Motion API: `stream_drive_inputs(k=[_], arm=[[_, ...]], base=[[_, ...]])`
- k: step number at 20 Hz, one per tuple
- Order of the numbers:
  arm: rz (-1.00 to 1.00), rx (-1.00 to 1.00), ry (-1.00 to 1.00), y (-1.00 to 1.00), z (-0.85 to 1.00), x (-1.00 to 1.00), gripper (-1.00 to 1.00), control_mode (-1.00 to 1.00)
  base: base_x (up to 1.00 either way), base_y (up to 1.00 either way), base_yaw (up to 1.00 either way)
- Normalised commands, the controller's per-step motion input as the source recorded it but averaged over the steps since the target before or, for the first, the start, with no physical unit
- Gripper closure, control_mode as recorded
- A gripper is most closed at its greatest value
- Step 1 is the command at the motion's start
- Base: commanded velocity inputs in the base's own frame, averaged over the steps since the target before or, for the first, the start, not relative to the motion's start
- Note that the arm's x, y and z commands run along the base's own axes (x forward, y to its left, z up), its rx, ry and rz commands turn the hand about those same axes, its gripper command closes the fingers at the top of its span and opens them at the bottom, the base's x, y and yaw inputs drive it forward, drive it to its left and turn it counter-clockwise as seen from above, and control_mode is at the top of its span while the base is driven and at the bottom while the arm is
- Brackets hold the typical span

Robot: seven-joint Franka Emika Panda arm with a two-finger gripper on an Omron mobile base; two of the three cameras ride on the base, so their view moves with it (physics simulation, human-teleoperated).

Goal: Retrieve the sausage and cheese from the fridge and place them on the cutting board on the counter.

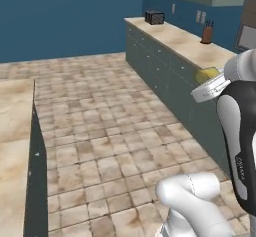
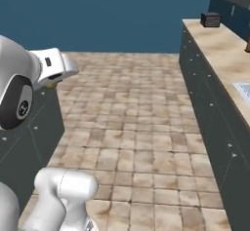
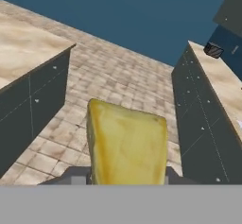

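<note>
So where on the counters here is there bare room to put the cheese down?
The hand holds the cheese. The long counter is bare between the toaster and the knife block. The near counter on the other side of the tiled floor is bare too. Nothing looks crowded.

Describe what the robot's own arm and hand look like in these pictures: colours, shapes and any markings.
The arm is built of rounded, glossy white shells with black joint sections between them; one black section carries small pale lettering, too blurred to read. A round black joint cap with a pale ring shows in the right base view. The hand is a boxy white block with a small dark rectangular mark.
</note>
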Motion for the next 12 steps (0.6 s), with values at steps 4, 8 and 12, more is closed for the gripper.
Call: stream_drive_inputs(k=[4,8,12], arm=[[0.00,0.00,0.00,0.00,0.00,0.00,1.00,1.00],[0.00,0.00,0.00,0.00,0.00,0.00,1.00,1.00],[0.00,0.00,0.00,0.00,0.00,0.00,1.00,1.00]], base=[[1.00,0.07,0.16],[1.00,0.21,0.21],[1.00,0.03,0.35]])
